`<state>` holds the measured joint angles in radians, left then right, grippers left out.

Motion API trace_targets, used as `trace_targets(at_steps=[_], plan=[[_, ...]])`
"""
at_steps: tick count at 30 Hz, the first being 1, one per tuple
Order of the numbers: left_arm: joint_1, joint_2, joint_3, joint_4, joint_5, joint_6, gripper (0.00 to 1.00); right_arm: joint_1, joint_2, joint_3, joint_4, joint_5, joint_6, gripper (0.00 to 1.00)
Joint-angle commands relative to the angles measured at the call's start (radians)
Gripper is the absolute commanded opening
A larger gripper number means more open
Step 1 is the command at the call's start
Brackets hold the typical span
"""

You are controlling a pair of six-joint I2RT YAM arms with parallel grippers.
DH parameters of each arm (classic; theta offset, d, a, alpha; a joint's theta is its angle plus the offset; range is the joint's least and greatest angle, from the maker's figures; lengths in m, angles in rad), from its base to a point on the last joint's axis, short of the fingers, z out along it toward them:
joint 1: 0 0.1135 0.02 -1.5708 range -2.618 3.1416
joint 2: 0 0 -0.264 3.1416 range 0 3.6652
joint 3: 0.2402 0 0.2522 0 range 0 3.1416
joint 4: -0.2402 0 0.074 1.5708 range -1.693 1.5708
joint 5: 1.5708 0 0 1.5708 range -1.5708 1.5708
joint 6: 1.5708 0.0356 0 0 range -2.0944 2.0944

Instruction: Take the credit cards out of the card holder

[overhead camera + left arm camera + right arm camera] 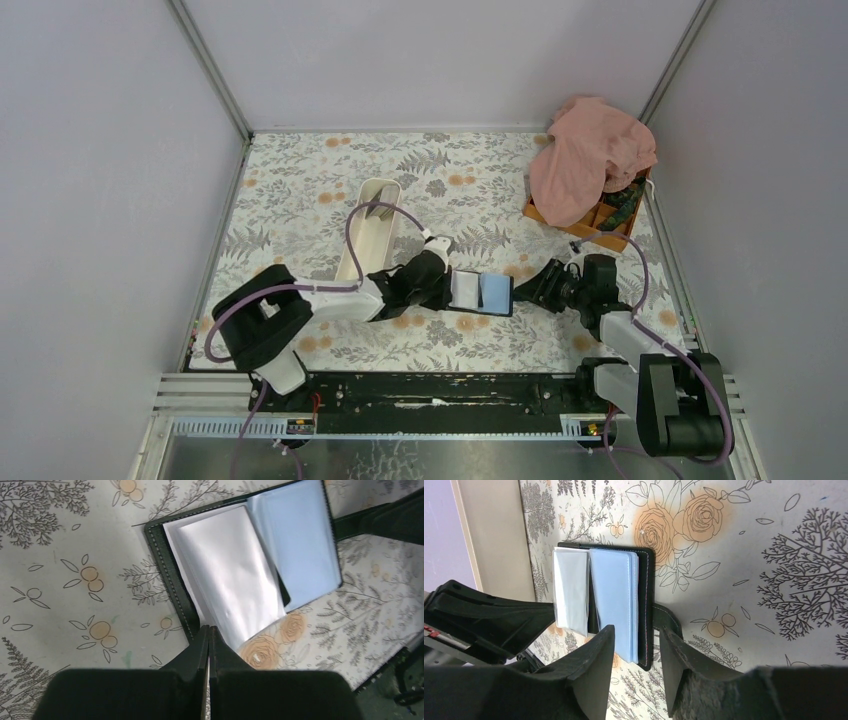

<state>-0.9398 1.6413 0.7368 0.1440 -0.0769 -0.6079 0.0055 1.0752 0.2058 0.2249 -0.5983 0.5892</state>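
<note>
Two grippers meet at the card holder (482, 292), which lies open on the flowered cloth just below the middle of the top view, right of the long white tray (368, 225).

Left gripper (208, 632): jaws fully together, tips at the holder's edge where the white leaf (230, 575) ends, lower centre of the left wrist view. You cannot tell whether a thin leaf is caught between them or the tips only press down.

Right gripper (636, 635): jaws about half apart, straddling the holder's stitched edge at bottom centre of the right wrist view. One finger sits over the pale blue leaf (614, 600), the other outside the black cover. Nothing is gripped.

Step, as judged: the holder is opened and steadied, and extraction has not begun. No card lies loose on the cloth. Whether the leaves carry cards is not readable.

Next move, as judged: you need to keep the left side anchoring the holder. Bring the right fingers onto a single card edge rather than the whole cover, then close and draw outward, away from the anchor. Expect slick sleeves, and the holder to drag along if the anchor is light.
</note>
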Motion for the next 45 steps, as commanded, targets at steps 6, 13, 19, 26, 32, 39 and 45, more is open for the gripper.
trace_targets(at_steps=[6,13,19,26,32,39,45], plan=[[0.009,-0.062,0.005,-0.008,0.093,-0.009,0.04,-0.004,-0.055,0.002,0.065,-0.092,0.0,0.26],[0.008,-0.163,0.037,-0.183,-0.108,0.048,0.24,-0.004,-0.088,0.017,0.03,-0.081,-0.024,0.3],[0.02,-0.189,0.002,-0.082,-0.001,0.069,0.25,0.0,-0.045,0.014,0.089,-0.123,-0.001,0.3],[0.032,-0.039,-0.03,0.155,0.256,0.044,0.21,0.13,-0.033,0.046,0.086,-0.032,0.005,0.3],[0.089,0.003,-0.096,0.207,0.321,0.033,0.19,0.162,0.024,0.029,0.167,-0.031,0.047,0.3],[0.12,0.026,-0.132,0.226,0.32,0.036,0.18,0.174,0.049,0.029,0.187,-0.034,0.054,0.31],[0.124,0.085,-0.128,0.275,0.351,0.02,0.18,0.225,0.063,0.044,0.184,0.002,0.067,0.35]])
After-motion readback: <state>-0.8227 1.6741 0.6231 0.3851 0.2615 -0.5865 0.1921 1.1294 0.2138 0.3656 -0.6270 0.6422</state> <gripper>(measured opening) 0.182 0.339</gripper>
